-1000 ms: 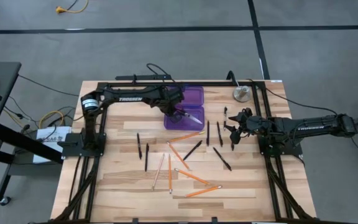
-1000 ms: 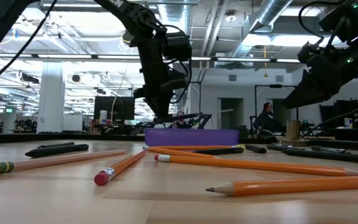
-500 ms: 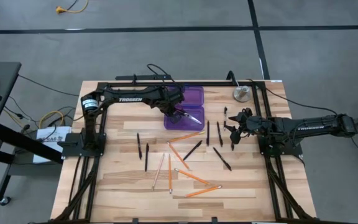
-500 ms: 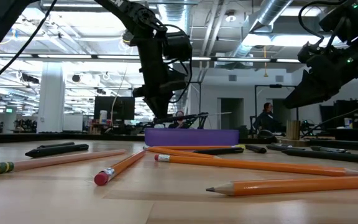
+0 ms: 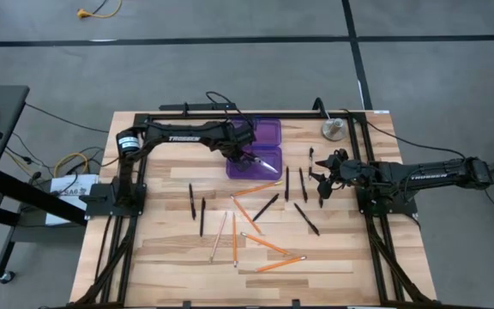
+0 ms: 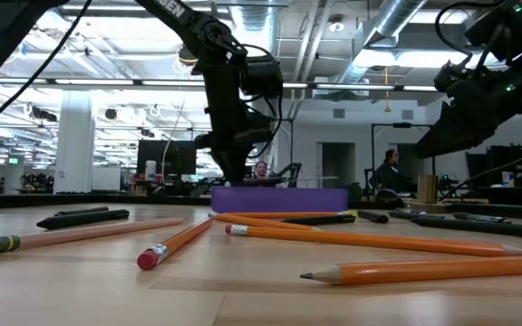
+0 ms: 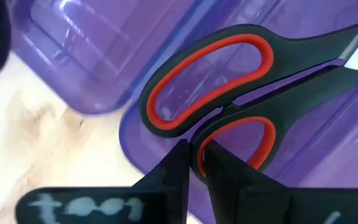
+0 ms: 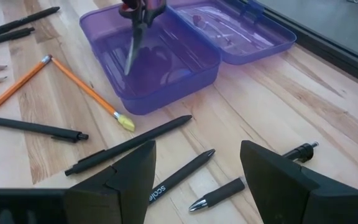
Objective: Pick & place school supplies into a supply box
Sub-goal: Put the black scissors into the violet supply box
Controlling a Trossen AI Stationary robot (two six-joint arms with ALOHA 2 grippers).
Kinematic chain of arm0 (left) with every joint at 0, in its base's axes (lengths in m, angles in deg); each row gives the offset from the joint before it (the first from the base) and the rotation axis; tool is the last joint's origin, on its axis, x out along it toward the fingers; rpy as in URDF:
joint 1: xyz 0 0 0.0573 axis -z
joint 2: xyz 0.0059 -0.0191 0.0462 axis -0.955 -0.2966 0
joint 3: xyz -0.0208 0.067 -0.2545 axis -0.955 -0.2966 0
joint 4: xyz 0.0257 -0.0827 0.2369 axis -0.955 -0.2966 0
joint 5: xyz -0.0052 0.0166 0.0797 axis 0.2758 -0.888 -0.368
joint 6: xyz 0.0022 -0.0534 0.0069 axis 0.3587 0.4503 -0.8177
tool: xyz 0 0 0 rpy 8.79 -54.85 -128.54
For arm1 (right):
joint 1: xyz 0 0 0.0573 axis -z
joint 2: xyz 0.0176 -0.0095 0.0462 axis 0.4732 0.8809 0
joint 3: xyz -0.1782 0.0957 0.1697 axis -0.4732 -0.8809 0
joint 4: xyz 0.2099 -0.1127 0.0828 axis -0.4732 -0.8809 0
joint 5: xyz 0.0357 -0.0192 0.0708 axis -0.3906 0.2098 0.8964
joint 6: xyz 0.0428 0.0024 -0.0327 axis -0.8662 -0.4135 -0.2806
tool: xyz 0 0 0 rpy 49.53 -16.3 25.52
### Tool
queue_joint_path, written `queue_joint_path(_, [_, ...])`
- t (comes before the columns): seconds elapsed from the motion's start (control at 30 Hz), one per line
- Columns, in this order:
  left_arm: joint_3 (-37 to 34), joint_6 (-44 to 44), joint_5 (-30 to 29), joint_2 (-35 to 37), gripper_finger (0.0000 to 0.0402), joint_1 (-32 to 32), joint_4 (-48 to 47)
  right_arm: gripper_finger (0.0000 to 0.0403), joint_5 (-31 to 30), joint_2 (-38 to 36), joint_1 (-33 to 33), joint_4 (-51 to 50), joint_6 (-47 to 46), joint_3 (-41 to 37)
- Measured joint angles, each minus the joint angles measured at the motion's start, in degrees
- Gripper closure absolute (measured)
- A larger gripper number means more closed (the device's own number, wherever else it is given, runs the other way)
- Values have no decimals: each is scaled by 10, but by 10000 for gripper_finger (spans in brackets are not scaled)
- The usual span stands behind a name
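The supply box (image 5: 254, 163) is a translucent purple case lying open on the table, its lid (image 5: 266, 131) flat on the far side. My left gripper (image 5: 243, 155) is over it, shut on the black, red-lined scissors (image 7: 216, 68), whose blades (image 8: 131, 53) slant down over the box's tray (image 8: 160, 62). Orange pencils (image 5: 258, 185), pale pencils (image 5: 219, 236) and black pens (image 5: 286, 183) lie scattered flat on the wood. My right gripper (image 8: 197, 180) waits open at the table's right, above some pens. My left gripper pinches the rim of the scissors' smaller handle loop (image 7: 244, 134) between its two fingers (image 7: 166, 174). The fingers come from above, pointing steeply down. The scissors hang tilted, blades toward the table's right, above the box's rim (image 6: 279, 190) in the low view.
A round silver disc (image 5: 333, 129) sits at the far right corner. Pens (image 8: 129, 144) lie between the box and my right gripper. Black frame rails (image 5: 135, 197) run along the table's sides. A person (image 6: 390, 172) stands far behind in the room.
My left gripper has sunk a little toward the box, still shut on the scissors, whose blades now sit lower over the tray.
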Motion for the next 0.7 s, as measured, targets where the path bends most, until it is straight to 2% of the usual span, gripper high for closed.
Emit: queue_joint_path(0.7, [0, 0, 4, -2, 374, 0, -2, 173, 0, 0, 0, -6, 0, 0])
